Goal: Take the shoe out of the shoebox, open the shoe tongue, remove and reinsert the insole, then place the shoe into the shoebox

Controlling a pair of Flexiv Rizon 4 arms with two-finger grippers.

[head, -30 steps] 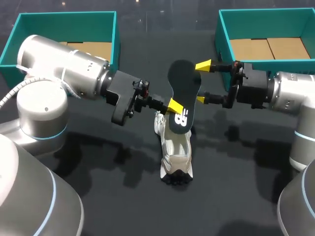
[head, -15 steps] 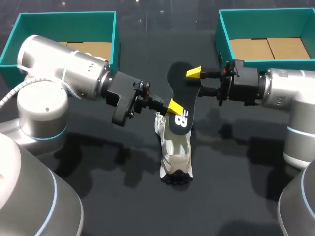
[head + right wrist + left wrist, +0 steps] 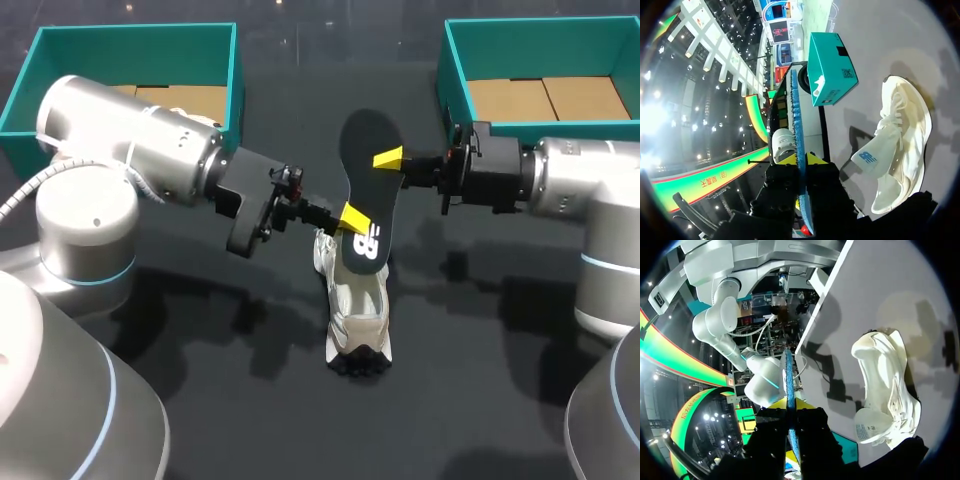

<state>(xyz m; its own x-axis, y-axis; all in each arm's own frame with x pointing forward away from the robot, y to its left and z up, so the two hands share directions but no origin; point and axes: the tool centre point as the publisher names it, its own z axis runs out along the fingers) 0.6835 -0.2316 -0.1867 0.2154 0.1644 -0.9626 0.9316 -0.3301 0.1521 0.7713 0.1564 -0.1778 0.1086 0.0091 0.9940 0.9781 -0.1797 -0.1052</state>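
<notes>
The black foam insole with a blue underside [image 3: 367, 165] is out of the white mesh running shoe [image 3: 356, 300]. It is held in the air just above the shoe, roughly flat, with its printed heel end nearest the shoe and its toe end reaching away beyond it. The left gripper [image 3: 350, 216] is clamped on the heel end. The right gripper [image 3: 390, 161] is pinched on the toe end. Each wrist view shows the insole edge-on between that arm's fingers. The shoe rests free on the dark bench [image 3: 230, 400] with nothing holding it.

Removal looks complete, so reinsertion seems to be the step in hand. The next move probably calls for leading the insole's toe end into the shoe's opening under the tongue. One gripper may need to let go to steady the shoe, which could slide. Two open teal cardboard shoeboxes [image 3: 455, 80] stand well beyond the shoe, for the last step.
</notes>
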